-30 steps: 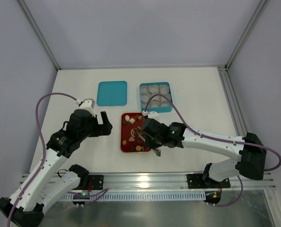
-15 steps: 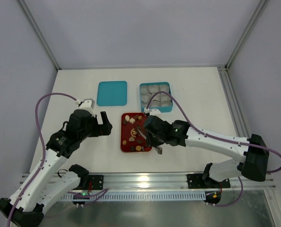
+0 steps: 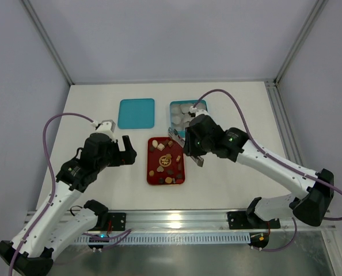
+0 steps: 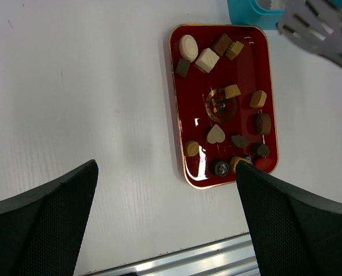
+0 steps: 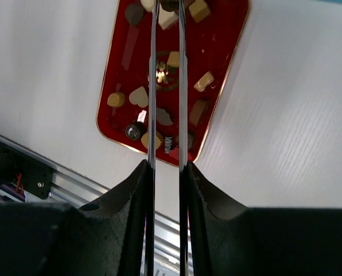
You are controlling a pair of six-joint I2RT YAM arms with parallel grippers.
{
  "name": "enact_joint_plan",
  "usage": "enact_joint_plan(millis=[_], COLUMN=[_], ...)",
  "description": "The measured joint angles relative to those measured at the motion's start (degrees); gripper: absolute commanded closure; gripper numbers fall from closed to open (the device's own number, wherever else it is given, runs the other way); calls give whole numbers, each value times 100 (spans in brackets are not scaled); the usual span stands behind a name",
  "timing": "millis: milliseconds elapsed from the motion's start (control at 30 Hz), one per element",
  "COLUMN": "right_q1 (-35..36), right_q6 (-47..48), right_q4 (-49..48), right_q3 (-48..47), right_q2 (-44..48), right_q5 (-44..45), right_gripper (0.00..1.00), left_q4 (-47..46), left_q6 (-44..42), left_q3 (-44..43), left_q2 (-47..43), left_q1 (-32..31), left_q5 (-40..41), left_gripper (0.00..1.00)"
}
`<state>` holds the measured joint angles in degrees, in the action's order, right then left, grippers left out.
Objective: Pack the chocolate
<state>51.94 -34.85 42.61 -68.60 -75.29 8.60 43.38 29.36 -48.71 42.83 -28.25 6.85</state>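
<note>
Lifting away from the red tray (image 3: 148,167), the right arm (image 3: 263,164) now reaches toward the far edge of the counter, while one second ago it was bent low over the near end of the tray. Its right gripper (image 3: 187,149) is now at the far end of the tray, just beside the near-left corner of the teal box (image 3: 208,118), which stands right of centre toward the far edge and holds the paper cups (image 3: 182,107).

The left arm has not moved. The left gripper (image 3: 129,151) hangs above bare counter just left of the tray, its fingers spread wide with nothing between them.

The right wrist view shows the two short black fingers closed on a pair of long metal tongs, with a gap between the tongs' arms. At the tongs' tips, at the top border of that view, there is a dark patch. I cannot tell if it is a piece held there or one lying on the tray below.

The chocolate (image 4: 215,134) is on the red tray, near the middle of the near edge, many pieces spread over it. I judge this move as a carry from tray to box, so the packing is at an early stage and most pieces wait.
</note>
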Motion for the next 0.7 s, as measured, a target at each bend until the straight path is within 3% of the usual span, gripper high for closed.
enact_joint_plan(millis=[267,700], right_q1=[-1147,-2063], right_q6=[461,914], right_q4=[-11,-273], right_q3=[-973,-2411], right_q2=[-238,-2728], right_q5=[-175,-348], right_gripper=[77,77], left_q4=[0,0], left_q6=[0,0], left_q3=[0,0], left_q2=[2,46], left_q1=[0,0], left_q5=[2,17], left_gripper=[0,0])
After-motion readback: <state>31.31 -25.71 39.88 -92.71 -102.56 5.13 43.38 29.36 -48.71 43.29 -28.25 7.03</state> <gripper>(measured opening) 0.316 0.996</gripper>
